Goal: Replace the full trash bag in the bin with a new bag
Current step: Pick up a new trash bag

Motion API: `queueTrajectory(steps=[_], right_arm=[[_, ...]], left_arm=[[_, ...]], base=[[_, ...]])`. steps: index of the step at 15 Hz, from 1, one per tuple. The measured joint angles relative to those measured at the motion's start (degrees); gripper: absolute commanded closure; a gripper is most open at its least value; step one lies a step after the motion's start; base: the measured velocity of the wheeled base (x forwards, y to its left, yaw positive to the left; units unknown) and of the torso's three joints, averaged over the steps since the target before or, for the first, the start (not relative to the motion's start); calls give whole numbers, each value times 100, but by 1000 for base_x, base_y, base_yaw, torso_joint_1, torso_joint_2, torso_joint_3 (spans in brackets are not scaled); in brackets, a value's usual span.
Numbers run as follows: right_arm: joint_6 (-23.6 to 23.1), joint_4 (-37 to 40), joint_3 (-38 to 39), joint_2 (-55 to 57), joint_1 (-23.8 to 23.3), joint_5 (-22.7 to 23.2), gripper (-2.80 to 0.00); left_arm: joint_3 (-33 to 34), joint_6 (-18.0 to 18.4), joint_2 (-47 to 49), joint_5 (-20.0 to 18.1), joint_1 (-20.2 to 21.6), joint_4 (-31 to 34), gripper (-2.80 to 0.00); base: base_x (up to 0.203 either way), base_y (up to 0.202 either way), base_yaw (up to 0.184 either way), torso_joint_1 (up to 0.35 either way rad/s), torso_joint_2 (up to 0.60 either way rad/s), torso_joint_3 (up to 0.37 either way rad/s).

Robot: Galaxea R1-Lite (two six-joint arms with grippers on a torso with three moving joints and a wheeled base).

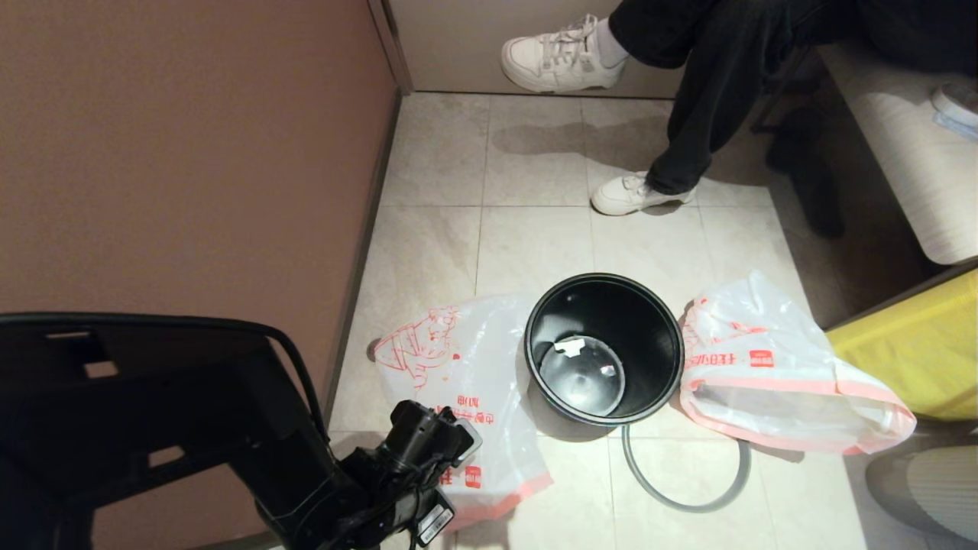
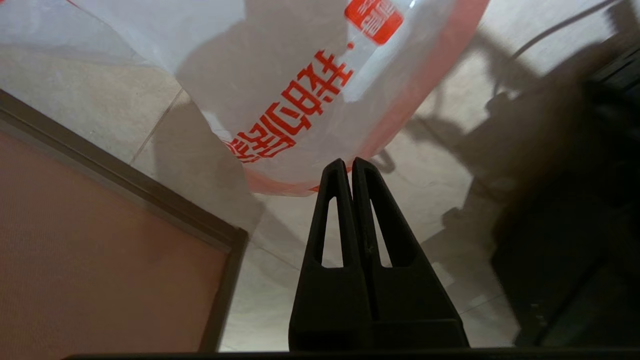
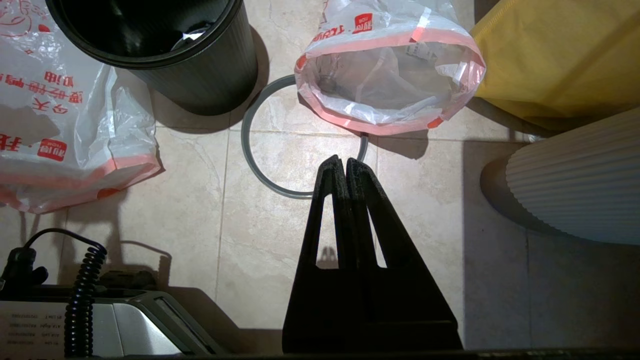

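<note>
The bin [image 1: 657,336] stands upright on the tiled floor with no bag in it, its black inside bare [image 3: 200,75]. Its grey ring [image 1: 688,504] lies loose on the floor in front of it [image 3: 260,170]. The new bag [image 1: 458,359] lies flat to the bin's left [image 3: 65,115]. The full trash bag [image 1: 772,367] lies bulky to the bin's right, its mouth open toward me [image 3: 390,75]. My left gripper [image 2: 352,162] is shut and empty, hovering just short of the new bag's pink hem [image 2: 280,75]. My right gripper [image 3: 342,161] is shut and empty above the ring.
A seated person's legs and white shoes [image 1: 638,195] are beyond the bin. A brown wall [image 1: 191,153] runs along the left. A yellow object [image 1: 917,351] and a white ribbed object [image 3: 575,185] stand at the right. My left arm [image 1: 397,473] fills the lower left.
</note>
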Motion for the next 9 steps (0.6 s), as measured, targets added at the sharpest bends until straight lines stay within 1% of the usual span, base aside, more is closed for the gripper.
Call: queueTrajectory(steps=[3, 4, 5, 6, 9], right_arm=[[2, 5, 0, 1, 0, -2, 0], [2, 5, 0, 1, 0, -2, 0], [7, 5, 0, 1, 0, -2, 0], [5, 5, 0, 1, 0, -3, 0], [7, 8, 0, 1, 0, -3, 0]], left_arm=[[121, 638, 526, -22, 143, -379, 0], [203, 907, 642, -43, 170, -458, -280], [272, 1200, 748, -86, 230, -596, -280], [325, 1411, 825, -121, 273, -674, -280], [472, 1771, 940, -279, 262, -681, -280]], base=[[0, 0, 0, 0, 0, 0], [0, 0, 0, 0, 0, 0], [0, 0, 0, 0, 0, 0], [0, 0, 0, 0, 0, 0], [0, 0, 0, 0, 0, 0]])
